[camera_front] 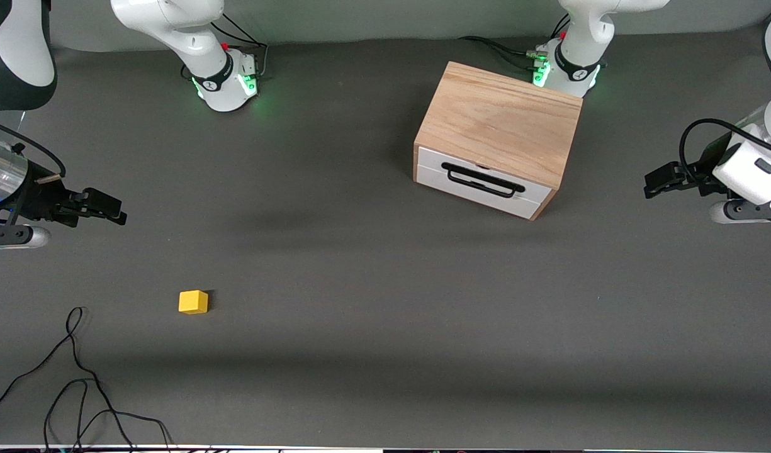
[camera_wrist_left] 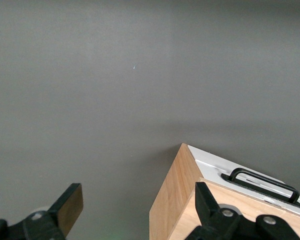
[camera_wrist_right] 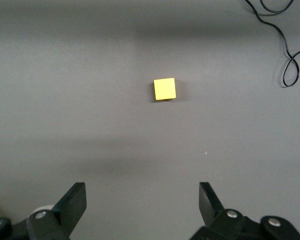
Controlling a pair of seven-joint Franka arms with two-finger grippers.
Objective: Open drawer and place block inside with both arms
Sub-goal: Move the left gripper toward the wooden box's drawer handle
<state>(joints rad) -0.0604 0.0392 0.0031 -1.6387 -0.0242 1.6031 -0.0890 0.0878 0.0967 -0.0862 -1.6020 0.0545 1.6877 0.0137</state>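
Dark grey table (camera_front: 372, 302), drawer (camera_front: 479, 181) shut in its oak cabinet (camera_front: 500, 123) toward my left arm's end.
Yellow block (camera_front: 193, 302) sits nearer the front camera, toward my right arm's end; my right gripper (camera_wrist_right: 142, 202) hangs over bare table beside it, spread wide and empty, and my left gripper (camera_wrist_left: 137, 202), also wide and empty, hangs beside the cabinet.

high front camera faces both bases; wrist cameras look down, seemingly sharing nothing.
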